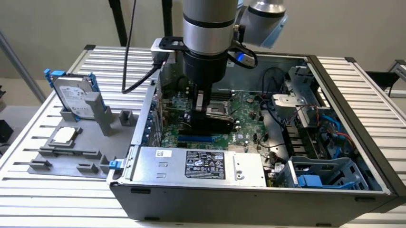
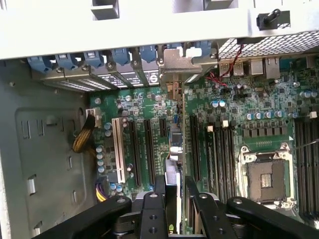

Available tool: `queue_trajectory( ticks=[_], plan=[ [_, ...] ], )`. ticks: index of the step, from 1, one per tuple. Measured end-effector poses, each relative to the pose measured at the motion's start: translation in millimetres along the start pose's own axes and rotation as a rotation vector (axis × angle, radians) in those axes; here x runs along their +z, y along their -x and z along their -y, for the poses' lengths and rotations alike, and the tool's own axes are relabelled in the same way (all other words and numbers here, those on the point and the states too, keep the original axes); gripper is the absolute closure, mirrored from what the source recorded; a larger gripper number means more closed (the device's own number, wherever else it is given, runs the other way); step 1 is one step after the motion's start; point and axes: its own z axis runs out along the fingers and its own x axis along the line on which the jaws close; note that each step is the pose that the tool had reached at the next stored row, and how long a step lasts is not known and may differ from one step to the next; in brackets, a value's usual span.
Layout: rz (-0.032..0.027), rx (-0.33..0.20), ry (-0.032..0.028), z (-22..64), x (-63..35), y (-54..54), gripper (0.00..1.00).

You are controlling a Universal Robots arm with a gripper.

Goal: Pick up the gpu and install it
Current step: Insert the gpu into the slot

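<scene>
The gpu (image 1: 207, 125) stands on edge inside the open computer case (image 1: 355, 95), its black face towards the exterior camera, low over the green motherboard (image 1: 244, 107). In the wrist view the gpu (image 2: 175, 142) is seen edge-on, running from my fingers to its silver bracket (image 2: 175, 60) at the case's rear slot openings. It lines up with the long black expansion slots (image 2: 149, 149); whether it is seated I cannot tell. My gripper (image 1: 201, 105) reaches straight down into the case and is shut on the card's top edge, with the gripper (image 2: 175, 191) and its black fingers (image 2: 160, 186) on either side.
A silver hard drive with blue rails (image 1: 72, 96) and a small square CPU chip (image 1: 65, 135) rest in a grey fixture at the exterior view's left. The power supply (image 1: 199, 164) fills the case's near side. An empty CPU socket (image 2: 269, 177), cables (image 1: 298, 118) and a blue drive cage (image 1: 320, 175) lie nearby.
</scene>
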Motion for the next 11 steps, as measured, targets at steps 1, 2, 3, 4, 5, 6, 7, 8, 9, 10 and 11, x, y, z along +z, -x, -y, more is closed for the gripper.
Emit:
queue_trajectory(
  ticks=[1,2,3,4,5,6,7,8,9,10,11],
  plan=[
    [0.0008,0.000,0.0001,-0.1,1.8,-0.1,0.73],
    [0.0017,0.000,0.0003,-0.1,3.6,-0.3,0.73],
    [0.0027,0.000,0.0004,-0.1,5.4,-0.4,0.73],
    [0.0040,0.000,0.0005,0.0,7.2,-0.4,0.73],
    [0.0053,0.000,0.0007,0.0,9.0,-0.5,0.73],
    [0.0069,0.000,0.0009,0.0,10.9,-0.5,0.73],
    [0.0084,0.000,0.0010,-0.1,12.6,-0.6,0.73],
    [0.0098,-0.001,0.0012,-0.4,14.5,-0.9,0.73],
    [0.0109,-0.001,0.0014,-0.9,16.3,-1.1,0.73],
    [0.0119,-0.001,0.0015,-1.6,18.2,-1.5,0.73],
    [0.0127,-0.001,0.0016,-2.4,20.0,-1.8,0.73]
  ],
)
